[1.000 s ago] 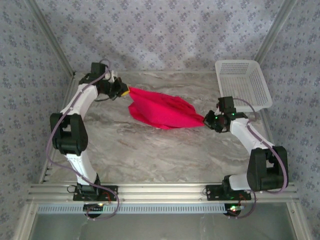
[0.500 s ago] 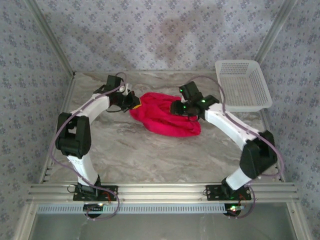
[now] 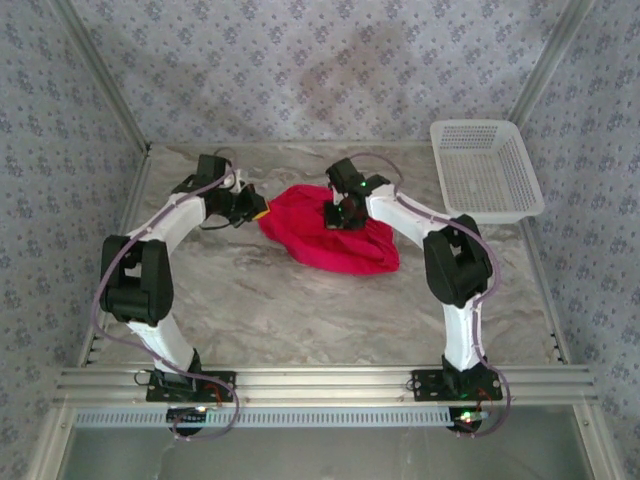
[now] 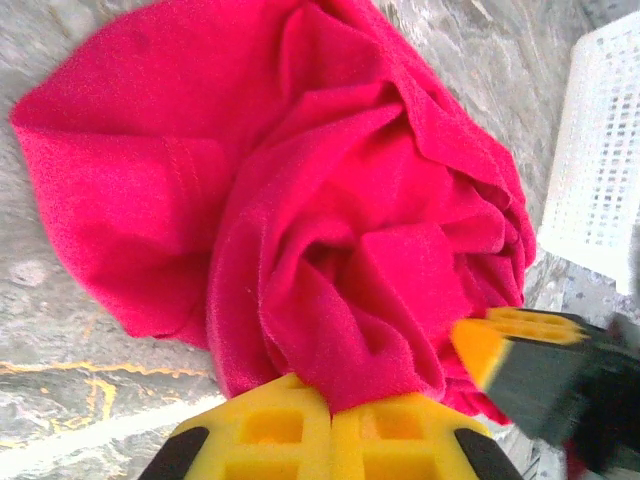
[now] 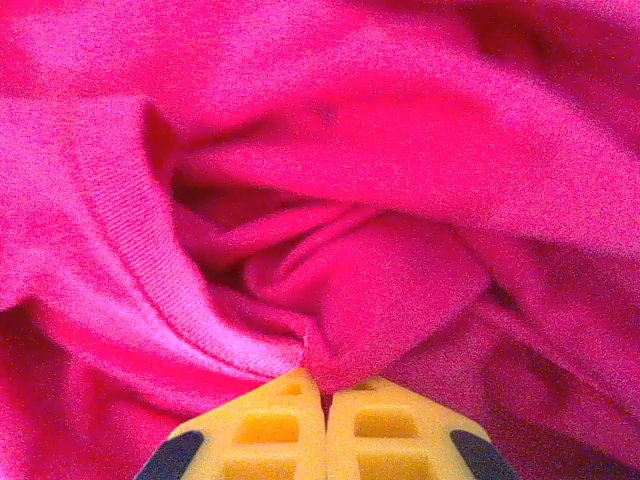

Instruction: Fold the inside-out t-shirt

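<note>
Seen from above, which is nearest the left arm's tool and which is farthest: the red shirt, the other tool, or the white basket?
1. The shirt, pinched in the left tool, mid-table.
2. The right tool, on the shirt, further right.
3. The basket, far right corner.

crumpled red t-shirt (image 3: 335, 250), white basket (image 3: 486, 170) far right

A white plastic basket (image 3: 487, 168) sat at the far right corner of the grey marble worktop (image 3: 300, 300). It had lots of little holes. Flowery wallpaper (image 3: 300, 60) covered the walls.
</note>
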Robot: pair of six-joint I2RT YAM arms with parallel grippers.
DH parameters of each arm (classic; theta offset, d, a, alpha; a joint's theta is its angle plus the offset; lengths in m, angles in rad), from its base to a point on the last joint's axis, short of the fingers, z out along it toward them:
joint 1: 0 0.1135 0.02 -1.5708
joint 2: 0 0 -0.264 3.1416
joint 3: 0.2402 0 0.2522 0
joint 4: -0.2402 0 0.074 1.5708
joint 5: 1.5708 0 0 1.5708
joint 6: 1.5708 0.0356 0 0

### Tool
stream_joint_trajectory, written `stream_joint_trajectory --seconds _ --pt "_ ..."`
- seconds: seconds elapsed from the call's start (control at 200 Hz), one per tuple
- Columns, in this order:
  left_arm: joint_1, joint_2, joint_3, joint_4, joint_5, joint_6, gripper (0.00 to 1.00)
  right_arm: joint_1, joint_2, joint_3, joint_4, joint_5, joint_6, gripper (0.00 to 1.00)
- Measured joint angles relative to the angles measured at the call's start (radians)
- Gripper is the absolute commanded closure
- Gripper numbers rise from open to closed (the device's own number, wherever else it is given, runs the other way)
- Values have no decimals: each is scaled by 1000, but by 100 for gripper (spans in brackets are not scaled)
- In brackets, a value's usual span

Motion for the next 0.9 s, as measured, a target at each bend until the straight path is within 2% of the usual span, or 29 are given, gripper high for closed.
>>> stream_joint_trajectory --seconds 0.125,0.27,0.435,0.515,0.6,0.715,0.73,0.74,0.755,0.825,0.845,0.899 --pt "22 0 5 -7 -3 5 100 -4 -80 121 -82 0 -19 100" --pt "25 6 73 -33 -4 7 100 -5 -262 242 -148 -4 -40 100" --pt "2 18 179 -23 51 15 100 -21 -455 281 -172 -57 -44 100" --pt "-11 18 209 -18 81 18 100 -74 -533 214 -140 -117 -31 100" --pt "-19 19 219 -15 87 18 100 -176 -600 69 -68 -204 12 100" --pt "-21 40 219 -19 69 18 100 -288 -592 -93 16 -261 56 100" --pt "-21 45 219 -21 64 18 97 -296 -585 -107 22 -264 60 100" --pt "-22 48 219 -22 61 18 97 -302 -577 -117 24 -263 61 98" --pt "-24 52 219 -24 55 18 93 -307 -565 -127 29 -263 63 90" --pt "-38 68 217 -39 14 20 81 -325 -487 -148 28 -251 63 63" --pt "-44 71 216 -46 -5 31 76 -328 -457 -148 24 -234 69 58" --pt "-63 71 211 -64 -49 33 58 -337 -385 -137 -4 -182 55 53"
